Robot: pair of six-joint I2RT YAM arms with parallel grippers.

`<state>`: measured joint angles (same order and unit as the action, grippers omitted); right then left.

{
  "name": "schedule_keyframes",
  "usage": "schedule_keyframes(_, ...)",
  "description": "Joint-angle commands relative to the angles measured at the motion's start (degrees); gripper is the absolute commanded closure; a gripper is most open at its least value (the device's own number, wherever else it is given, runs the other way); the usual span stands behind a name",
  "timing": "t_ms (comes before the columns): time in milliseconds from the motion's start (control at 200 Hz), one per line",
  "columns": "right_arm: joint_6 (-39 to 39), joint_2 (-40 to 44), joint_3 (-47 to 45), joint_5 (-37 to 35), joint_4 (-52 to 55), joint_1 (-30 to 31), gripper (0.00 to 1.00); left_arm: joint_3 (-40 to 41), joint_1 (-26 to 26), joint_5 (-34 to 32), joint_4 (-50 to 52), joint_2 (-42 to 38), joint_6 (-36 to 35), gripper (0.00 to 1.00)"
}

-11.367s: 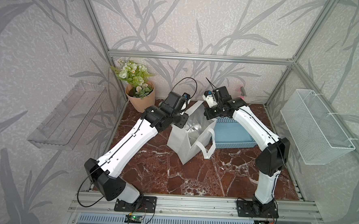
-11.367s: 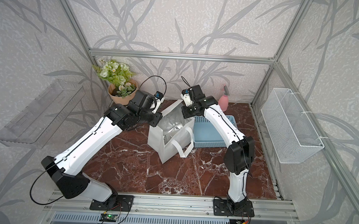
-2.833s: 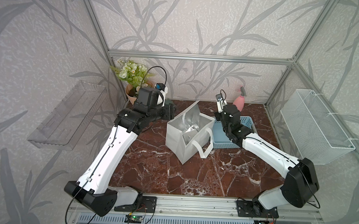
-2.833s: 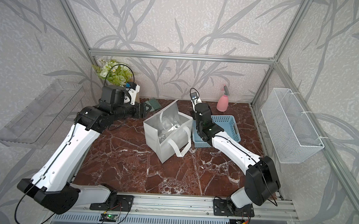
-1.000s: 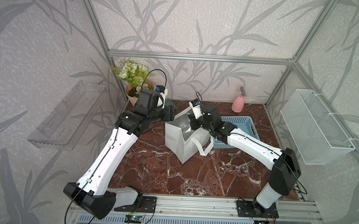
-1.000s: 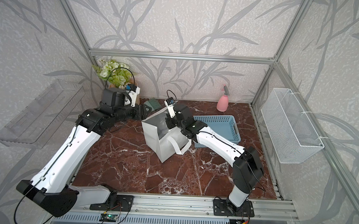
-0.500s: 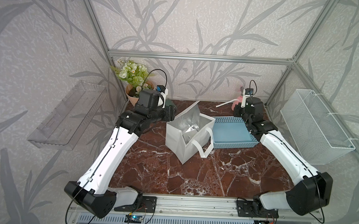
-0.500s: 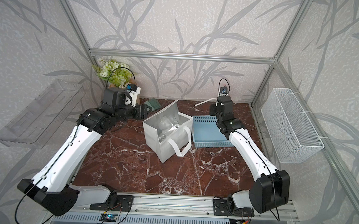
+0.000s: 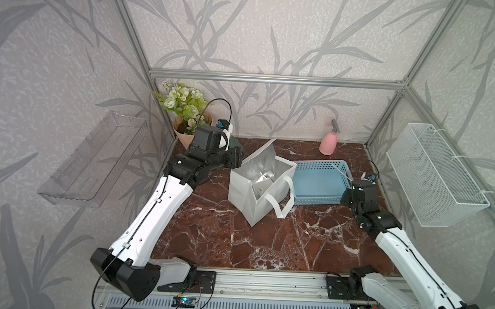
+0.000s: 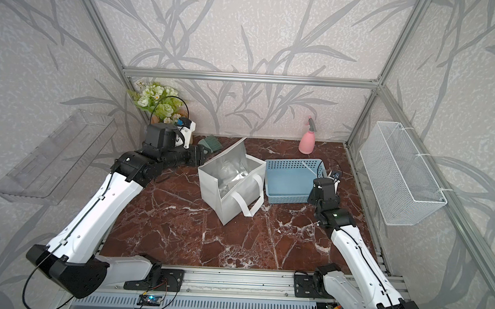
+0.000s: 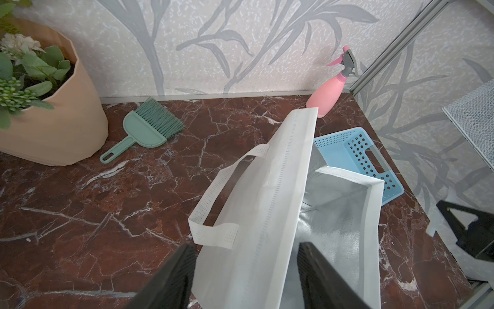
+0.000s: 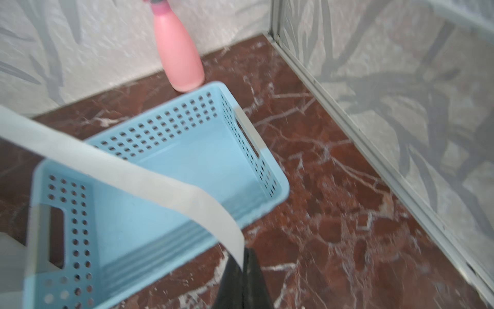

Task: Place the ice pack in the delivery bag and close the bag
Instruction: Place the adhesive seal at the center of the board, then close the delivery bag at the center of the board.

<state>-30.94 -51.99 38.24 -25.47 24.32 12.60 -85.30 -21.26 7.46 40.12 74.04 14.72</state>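
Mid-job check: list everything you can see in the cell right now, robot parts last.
bag: 1, white, silver-lined, mid-table, open
basket: 1, light blue, on the bag's right
spray bottle: 1, pink, at the back wall
brush: 1, green, back left, beside the pot
pot: 1, tan, with green and white flowers, back left corner
wire bin: 1, white, on the right wall
shelf: 1, clear, on the left wall
strip: 1, white, above the basket, pinched in the right gripper
ice pack: none I can identify
left gripper: 1, black, open, jaws either side of the bag's raised wall
right gripper: 1, black, shut on the strip
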Motion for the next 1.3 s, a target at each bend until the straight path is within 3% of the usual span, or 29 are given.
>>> schedule_keyframes(0, -11.6, 3.4, -6.0, -1.2, 5.5, -0.3, 1.00, 1.8, 0.2, -1.6, -3.1, -2.2, -0.7, 0.35)
schedule_keyframes(215, -17.8, 3.9, -13.1, 1.3, 2.6, -0.3, 0.99, 5.0, 0.2, -5.7, -6.5, -5.1, -0.5, 0.35)
schedule_keyframes(240, -17.8, 3.5, -13.1, 1.3, 2.6, -0.3, 0.93, 5.5, 0.2, -6.5, -7.1, -5.7, -0.4, 0.34)
schedule_keyframes(345, -17.7, 2.4, -11.7, 1.2, 4.7, -0.4, 0.44, 8.5, 0.3, -8.8, -10.1, -8.6, -0.6, 0.34)
schedule_keyframes(455, -13.6, 2.9, -8.8, 5.0, 5.0, -0.4, 0.31, 12.2, 0.5, -11.2, -13.1, -11.8, -1.4, 0.29)
schedule_keyframes(545, -9.1, 4.7, -5.9, 7.7, 5.3, -0.4, 0.28, 16.0, 0.9, -14.7, -15.7, -15.0, -2.0, 0.15)
schedule_keyframes(595, -7.4, 5.6, -4.2, 8.4, 5.4, -0.3, 0.27, 17.9, 1.5, -15.8, -16.8, -16.4, -1.9, 0.13)
schedule_keyframes(775, -5.1, 4.9, 1.1, 8.9, 10.1, -0.2, 0.26, 22.8, 2.9, -18.8, -18.3, -18.2, -0.3, 0.12)
schedule_keyframes(915, -1.9, 4.4, 2.7, 13.9, 5.7, 2.0, 0.26, 30.2, 2.9, -16.7, -24.1, -22.3, -2.4, 0.12)
schedule_keyframes(1075, 5.2, 2.2, 2.6, 23.8, -7.2, 10.3, 0.26, 39.4, 3.0, -10.9, -31.1, -28.2, -6.6, 0.12)
schedule_keyframes(1295, 13.5, -4.8, 4.5, 26.3, -18.3, 25.4, 0.28, 47.0, 3.4, -6.2, -35.5, -32.8, -9.2, 0.11)
